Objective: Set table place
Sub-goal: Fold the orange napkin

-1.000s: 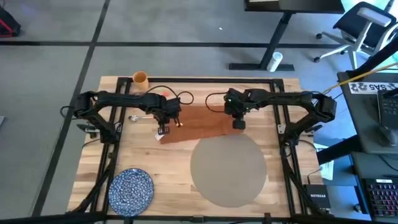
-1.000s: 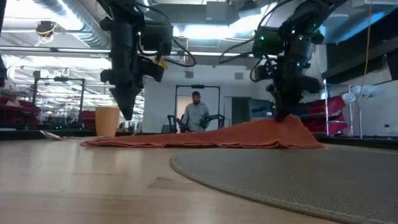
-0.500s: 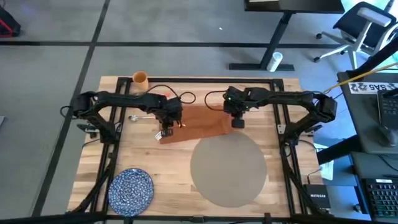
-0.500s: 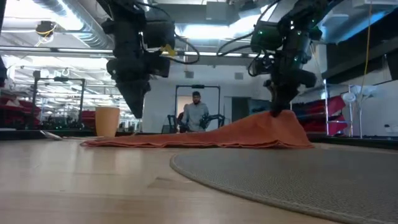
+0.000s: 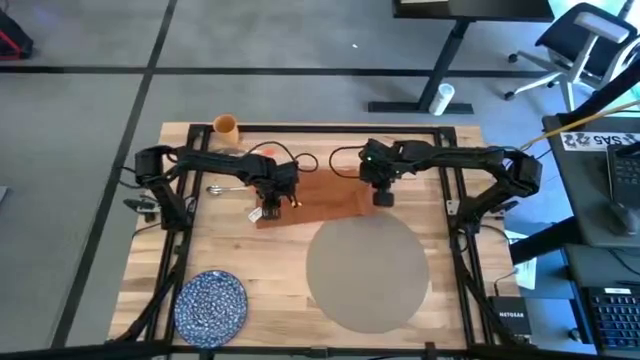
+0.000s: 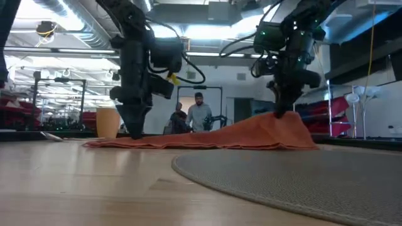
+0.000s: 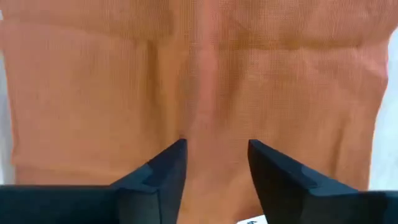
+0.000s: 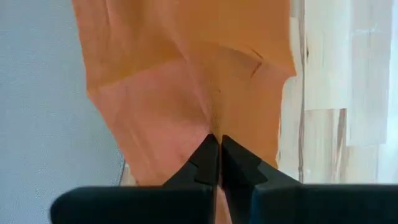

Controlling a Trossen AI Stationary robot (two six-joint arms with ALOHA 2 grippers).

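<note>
Right tool (image 8: 214, 144) clenched on a pinch of the rust-red napkin (image 5: 318, 196), cloth tented up to a peak at the fingertips in the low view (image 6: 281, 112). Left tool (image 7: 214, 149) released, fingers spread, tips down at the napkin's other end (image 6: 133, 129); can't tell whether they touch the cloth. Napkin otherwise lies flat on the tabletop (image 5: 280, 280) between the two arms, its near edge just beside the far rim of the placemat (image 5: 367, 275). Placemat sits flat on the tabletop's near-right part, nothing on it. Blue speckled plate (image 5: 211, 303) at the near-left corner, well apart from the placemat. Orange cup (image 5: 226, 126) at the far-left edge, spoon (image 5: 222, 188) under the left arm, near the napkin's left end. Two people (image 6: 191, 117) visible in the room behind, low view.
</note>
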